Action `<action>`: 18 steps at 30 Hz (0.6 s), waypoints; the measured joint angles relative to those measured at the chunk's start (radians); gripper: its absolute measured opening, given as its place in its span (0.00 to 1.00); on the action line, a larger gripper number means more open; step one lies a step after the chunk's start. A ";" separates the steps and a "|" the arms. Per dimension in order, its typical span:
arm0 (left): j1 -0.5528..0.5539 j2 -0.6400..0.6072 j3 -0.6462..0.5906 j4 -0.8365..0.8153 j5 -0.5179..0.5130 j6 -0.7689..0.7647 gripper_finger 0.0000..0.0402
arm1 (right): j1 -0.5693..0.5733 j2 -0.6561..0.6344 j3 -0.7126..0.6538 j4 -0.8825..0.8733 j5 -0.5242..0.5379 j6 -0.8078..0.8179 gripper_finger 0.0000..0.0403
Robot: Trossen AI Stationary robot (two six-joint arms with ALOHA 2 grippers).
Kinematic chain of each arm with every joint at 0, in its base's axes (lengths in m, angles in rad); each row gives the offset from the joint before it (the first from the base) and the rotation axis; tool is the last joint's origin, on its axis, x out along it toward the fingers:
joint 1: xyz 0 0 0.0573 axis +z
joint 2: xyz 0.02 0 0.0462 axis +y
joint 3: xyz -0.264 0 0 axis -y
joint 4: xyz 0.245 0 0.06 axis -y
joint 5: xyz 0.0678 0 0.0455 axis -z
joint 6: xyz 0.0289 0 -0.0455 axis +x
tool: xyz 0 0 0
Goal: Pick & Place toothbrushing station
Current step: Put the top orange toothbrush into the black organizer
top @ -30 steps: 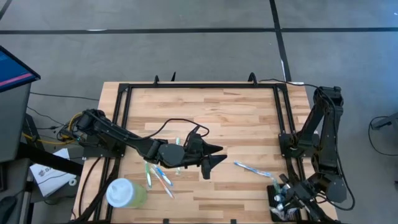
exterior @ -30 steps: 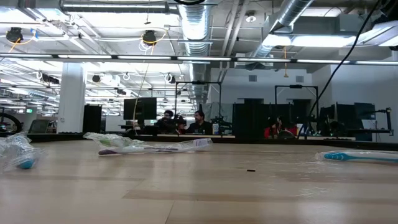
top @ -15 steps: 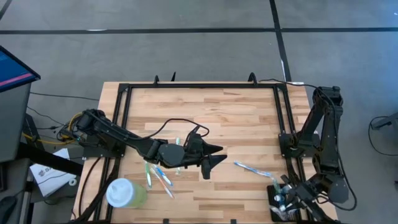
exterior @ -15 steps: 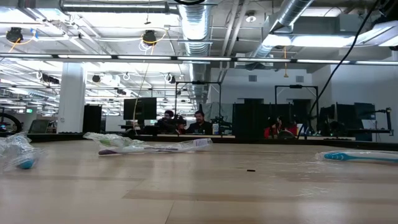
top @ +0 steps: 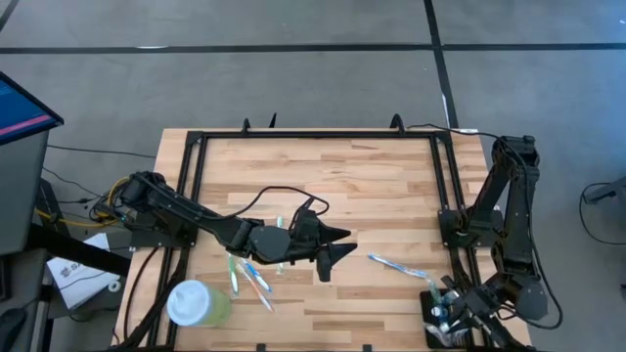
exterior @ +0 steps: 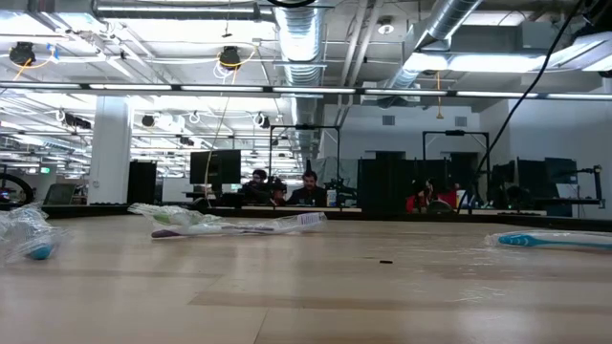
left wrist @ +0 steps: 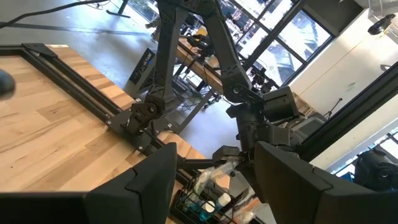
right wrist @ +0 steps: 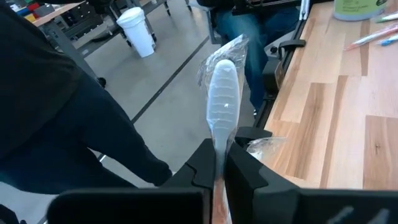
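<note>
The toothbrushing station [top: 437, 319], a small black wire basket with white-capped bottles and wrapped things in it, sits at the table's near right corner; the left wrist view also shows it [left wrist: 200, 204]. My right gripper [top: 453, 305] hovers right over it, shut on a plastic-wrapped toothbrush [right wrist: 222, 99]. My left gripper [top: 339, 244] hangs level above the table's middle, open and with nothing in it, pointing at the station. Neither gripper shows in the low view. My right gripper pinches the wrapped toothbrush between its two fingers [right wrist: 202, 163], on the stem just below the head [right wrist: 217, 146]. The brush lies along the fingers, its wrapped head sticking out past their tips. Whether its other end touches the station is hidden by the gripper.
One wrapped toothbrush [top: 396, 264] lies right of centre and several more [top: 250, 278] left of centre. A pale green cup with a white lid [top: 196, 304] stands at the near left. A black frame [top: 313, 136] rims the table. A person in dark clothes [right wrist: 68, 118] is beside the near edge.
</note>
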 joint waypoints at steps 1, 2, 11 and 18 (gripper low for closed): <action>0.000 0.000 0.000 0.000 0.000 0.000 0.53 | 0.000 0.000 0.000 0.000 0.002 0.000 0.03; 0.000 0.000 0.000 0.000 0.000 0.000 0.53 | 0.000 0.000 0.000 0.000 0.011 0.000 0.03; 0.000 0.000 0.000 -0.003 0.000 0.000 0.53 | -0.001 0.000 0.000 -0.029 -0.004 0.017 0.03; 0.000 0.000 0.000 -0.003 0.000 0.000 0.53 | 0.000 0.000 0.000 -0.029 -0.059 -0.006 0.02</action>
